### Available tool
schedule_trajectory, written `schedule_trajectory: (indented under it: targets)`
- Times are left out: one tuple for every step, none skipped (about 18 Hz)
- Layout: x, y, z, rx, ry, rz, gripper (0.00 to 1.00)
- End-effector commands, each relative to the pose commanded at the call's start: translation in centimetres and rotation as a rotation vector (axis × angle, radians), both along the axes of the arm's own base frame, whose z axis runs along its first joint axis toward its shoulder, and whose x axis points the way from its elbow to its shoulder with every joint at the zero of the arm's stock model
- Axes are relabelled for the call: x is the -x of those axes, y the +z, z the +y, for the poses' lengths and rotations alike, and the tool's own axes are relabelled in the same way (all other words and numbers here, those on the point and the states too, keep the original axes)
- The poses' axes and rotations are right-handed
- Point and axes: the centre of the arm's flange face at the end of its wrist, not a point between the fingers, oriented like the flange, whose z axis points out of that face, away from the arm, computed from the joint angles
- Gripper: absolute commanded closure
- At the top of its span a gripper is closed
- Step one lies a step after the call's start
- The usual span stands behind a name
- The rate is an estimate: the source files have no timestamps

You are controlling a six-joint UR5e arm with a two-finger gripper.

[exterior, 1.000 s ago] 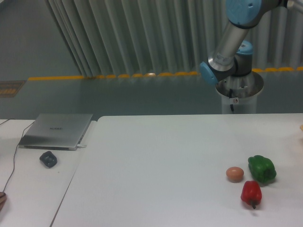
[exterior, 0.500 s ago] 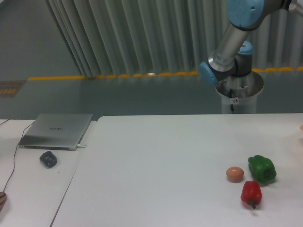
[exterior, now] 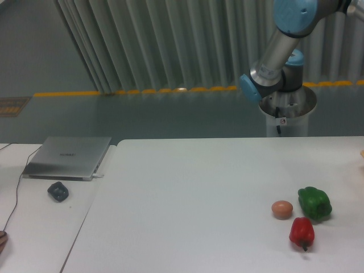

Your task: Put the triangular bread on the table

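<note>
Camera view, nearest first: you have a red pepper [exterior: 301, 232] close to the front edge of the table [exterior: 187, 199]. Just behind it sit an egg [exterior: 282, 209] and a green pepper [exterior: 314, 203], side by side, the three bunched but apart. From the egg a broad stretch of white top runs to the table's left edge, where a side desk [exterior: 40, 227] butts against it, carrying a small dark object [exterior: 58, 191] and a closed laptop [exterior: 68, 157]. The triangular bread [exterior: 362, 153] shows only as a tan sliver at the frame's right edge, near the table's far edge. Beyond that edge the arm [exterior: 278, 57] rises from its pedestal [exterior: 287, 116]. Your gripper is out of frame, so you cannot judge its fingers or places against it.
</note>
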Motion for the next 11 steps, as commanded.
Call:
schedule_trajectory:
  targets:
    - [-0.08,-0.2,-0.03,0.001,0.002,-0.003,0.0]
    - [-0.08,-0.2,-0.03,0.001,0.0,-0.003,0.0]
    - [-0.08,-0.2,-0.03,0.001,0.0,-0.003,0.0]
    - [-0.06,-0.31,-0.02,0.001,0.0,-0.004,0.0]
    - [-0.06,-0.31,-0.02,0.001,0.0,-0.004,0.0]
    - [0.0,-0.62,0.0,0.003,0.0,-0.009,0.0]
    - [0.04,-0.83,0.01,0.004,-0.002,-0.012,0.0]
    - [0.06,-1.11,-0.03,0.009,-0.003,-0.014,0.0]
    - [0.12,-0.95,-0.15,0.021,-0.004,-0.007,0.0]
    - [0.15,-0.95,-0.24,0.03,-0.003,-0.005,0.0]
    - [0.18,-1.06,-0.29,0.037,-0.003,-0.004,0.0]
